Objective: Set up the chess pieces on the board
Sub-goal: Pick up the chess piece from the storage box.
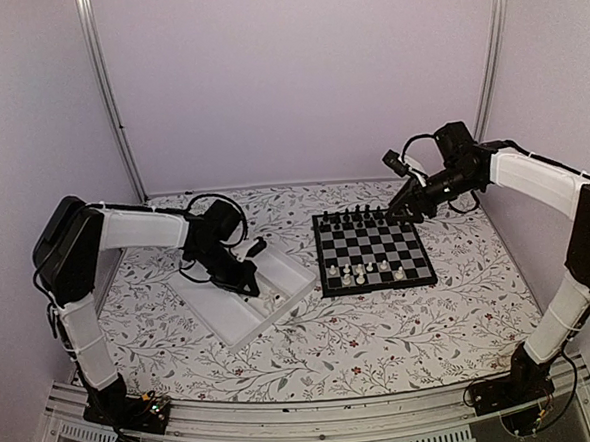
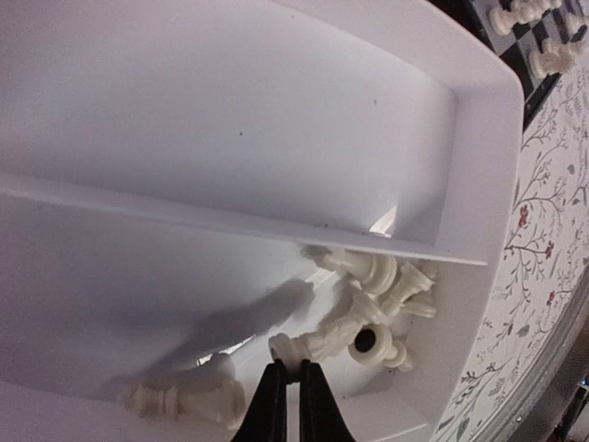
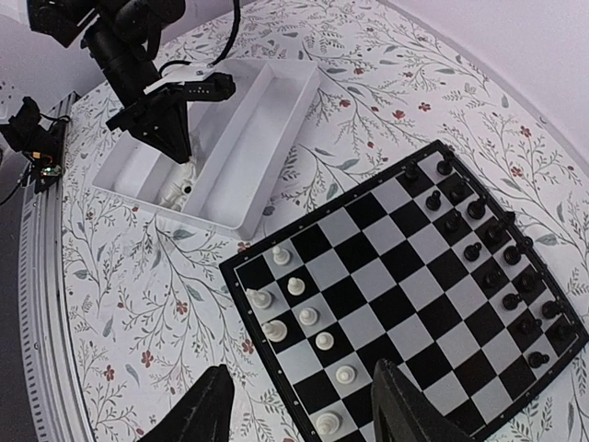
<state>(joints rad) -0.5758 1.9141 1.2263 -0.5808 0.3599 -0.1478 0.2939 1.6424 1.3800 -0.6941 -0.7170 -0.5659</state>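
My left gripper (image 2: 288, 370) is down in the white tray (image 2: 479, 184), shut on the round base of a lying white chess piece (image 2: 322, 341). More white pieces (image 2: 386, 281) lie heaped beside it, and one (image 2: 179, 401) lies to the left. In the top view the left gripper (image 1: 247, 281) is over the tray (image 1: 226, 315). The board (image 1: 370, 249) has black pieces along its far rows and several white pieces (image 3: 299, 318) at its near edge. My right gripper (image 3: 299, 414) is open and empty, held above the board's (image 3: 405, 276) far right corner (image 1: 395, 215).
The table carries a floral cloth (image 1: 382, 336). The tray's second compartment (image 2: 230, 110) holds nothing. The left arm (image 3: 138, 55) shows over the tray (image 3: 267, 120) in the right wrist view. Metal rails run along the table's near edge (image 1: 317, 420).
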